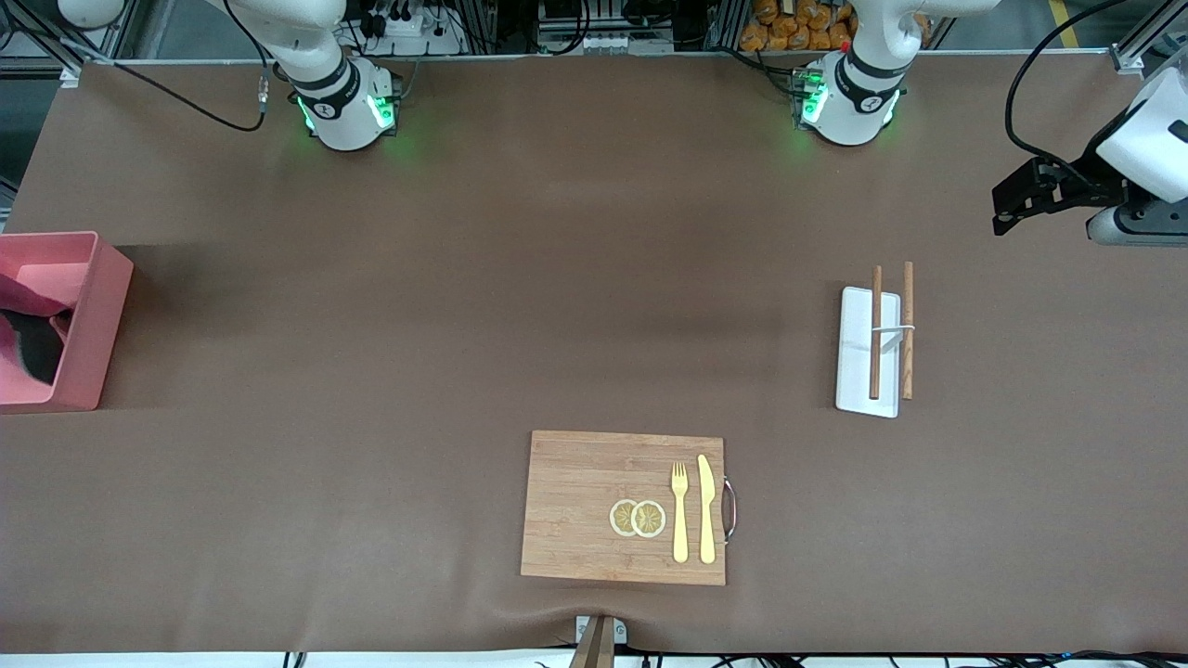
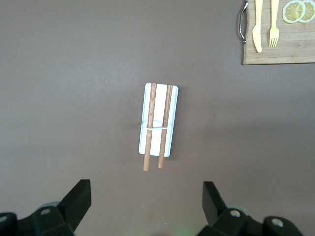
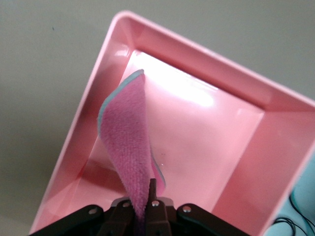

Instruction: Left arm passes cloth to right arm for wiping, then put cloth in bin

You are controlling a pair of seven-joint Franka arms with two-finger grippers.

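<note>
Front view: the bin (image 1: 93, 315) is cut off by the frame edge at the right arm's end of the table, so only part of it shows, w/ a dark red fold of the cloth (image 1: 28, 311) inside; the right gripper itself isn't seen there. The left gripper (image 1: 1007, 209) sits near the frame edge, arm mostly cropped, fingers too small to read. Right wrist view: the bin's corners run out of frame; the right gripper (image 3: 147, 199) is cropped at the edge, the cloth's end hidden between its fingers. Left wrist view: only the fingertips (image 2: 76, 199) show; the wooden board (image 2: 280, 49) is cropped at the corner.
</note>
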